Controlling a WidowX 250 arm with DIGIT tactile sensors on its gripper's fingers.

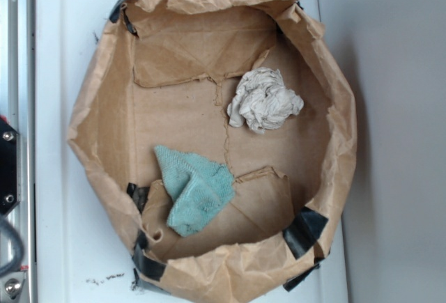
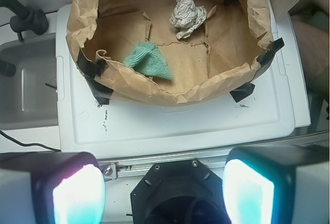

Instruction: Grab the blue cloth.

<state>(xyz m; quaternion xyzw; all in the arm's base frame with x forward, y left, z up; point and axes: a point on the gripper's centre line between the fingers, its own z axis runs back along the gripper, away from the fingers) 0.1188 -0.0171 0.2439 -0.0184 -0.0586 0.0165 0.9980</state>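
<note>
The blue cloth point(image 1: 196, 189) is a small teal terry towel lying folded on the floor of a brown paper bin point(image 1: 90, 118), near its lower left side. It also shows in the wrist view point(image 2: 149, 62), inside the bin's near left part. My gripper point(image 2: 164, 190) is open and empty, its two glowing pads point(image 2: 77, 195) wide apart at the bottom of the wrist view. It is well back from the bin, over the robot's black base, and does not show in the exterior view.
A whitish-grey crumpled rag point(image 1: 263, 101) lies in the bin's upper right; in the wrist view point(image 2: 186, 14) it is at the far side. The bin stands on a white tray point(image 2: 170, 123). A grey sink with a black tap point(image 2: 23, 18) is at left.
</note>
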